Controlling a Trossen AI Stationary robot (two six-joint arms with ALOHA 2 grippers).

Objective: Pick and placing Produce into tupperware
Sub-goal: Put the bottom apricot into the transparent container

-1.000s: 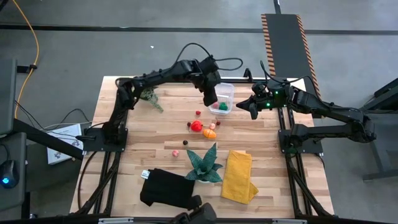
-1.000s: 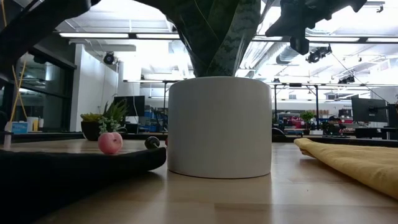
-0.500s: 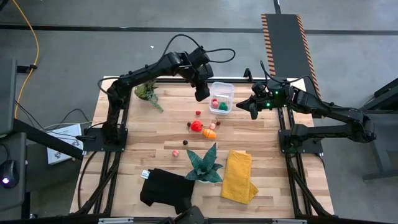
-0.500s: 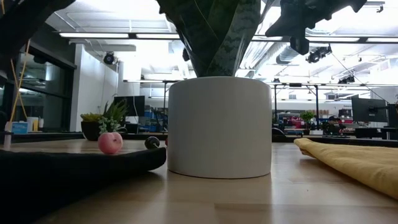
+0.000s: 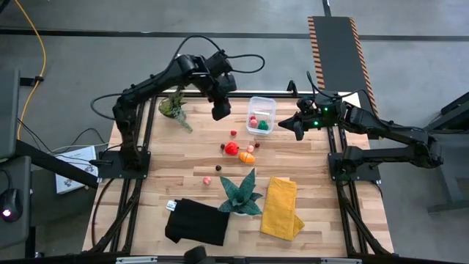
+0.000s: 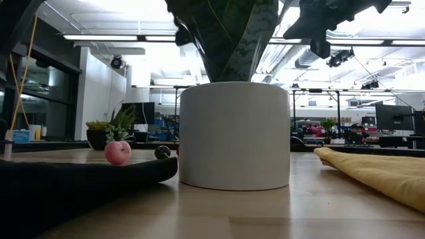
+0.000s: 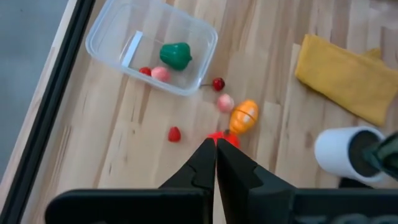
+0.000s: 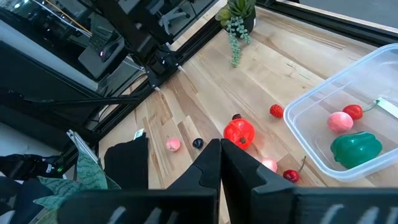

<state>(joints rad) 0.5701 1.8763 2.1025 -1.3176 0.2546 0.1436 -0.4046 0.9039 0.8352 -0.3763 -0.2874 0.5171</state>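
The clear tupperware (image 5: 261, 115) stands at the table's far middle. It holds a green piece (image 7: 175, 55), a pink one (image 7: 160, 73) and a red one (image 7: 145, 71). More produce lies loose on the wood nearer: a big red piece (image 5: 231, 149), an orange one (image 5: 248, 156), a small red one (image 5: 234, 133), and farther out a pink one (image 5: 207, 180) and a dark one (image 5: 218, 169). My left gripper (image 5: 219, 114) hangs shut and empty above the table, left of the tub. My right gripper (image 5: 292, 126) hovers shut and empty right of the tub.
A teal spiky plant in a white pot (image 5: 240, 195) stands near the front middle, filling the low view (image 6: 234, 136). A folded yellow cloth (image 5: 282, 207) lies to its right and a black cloth (image 5: 196, 222) to its left. A small leafy plant (image 5: 174, 108) sits at the far left.
My left gripper has risen and drawn back from over the tupperware toward the table's left edge, staying shut. The red piece in the tub, hidden under it a second ago, now shows.
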